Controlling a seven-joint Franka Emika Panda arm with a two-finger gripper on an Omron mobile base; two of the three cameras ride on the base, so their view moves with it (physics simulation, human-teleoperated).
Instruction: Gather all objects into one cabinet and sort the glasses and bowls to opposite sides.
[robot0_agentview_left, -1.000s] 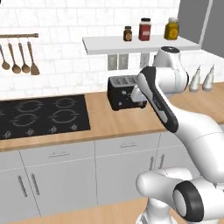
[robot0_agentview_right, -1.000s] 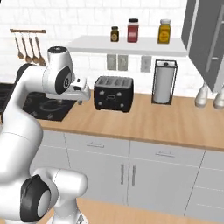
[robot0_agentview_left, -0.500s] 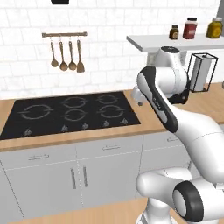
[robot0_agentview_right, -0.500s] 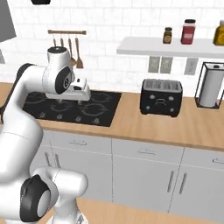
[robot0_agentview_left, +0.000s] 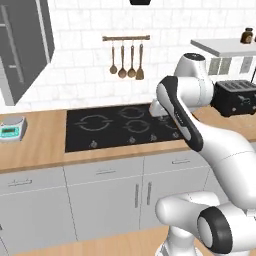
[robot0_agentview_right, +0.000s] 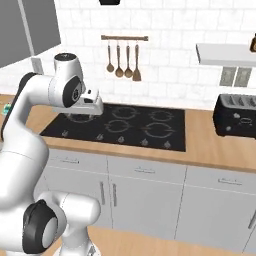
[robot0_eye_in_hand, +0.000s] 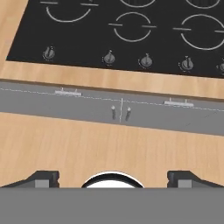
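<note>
- The gripper (robot0_eye_in_hand: 113, 177) is seen in the hand view with its two dark fingertips (robot0_eye_in_hand: 41, 178) set wide apart at the lower edge; nothing is held between them.
- In the right base view the gripper (robot0_agentview_right: 95, 102) is carried above the floor in front of the counter, pointed forward and down.
- In the hand view, the cooktop (robot0_eye_in_hand: 127, 30) is shown with its row of small knobs (robot0_eye_in_hand: 146, 61), then the wooden counter (robot0_eye_in_hand: 109, 78), the grey drawer fronts (robot0_eye_in_hand: 87, 105) with slim handles, and the wooden floor.
- No brand, label or readable writing can be made out on any surface.
- A small scale (robot0_agentview_left: 11, 128) with a green display is found at the left end of the counter; its digits cannot be read.
- A black toaster (robot0_agentview_right: 237, 116) is cut off by the right edge in the right base view.
- Four wooden utensils (robot0_agentview_left: 126, 64) are hung from a rail on the white tiled wall.
- The cabinet (robot0_agentview_left: 24, 47), grey-panelled, is mounted high at the left; its long steel bar handle (robot0_agentview_left: 12, 45) runs vertically, its door appears angled outward, and its top and left side are cut off.
- The cabinet's inside is hidden, so cups and bowl cannot be located.
- A white shelf (robot0_agentview_left: 225, 46) at the far right bears a small dark jar (robot0_agentview_left: 247, 36), partly cut off.
</note>
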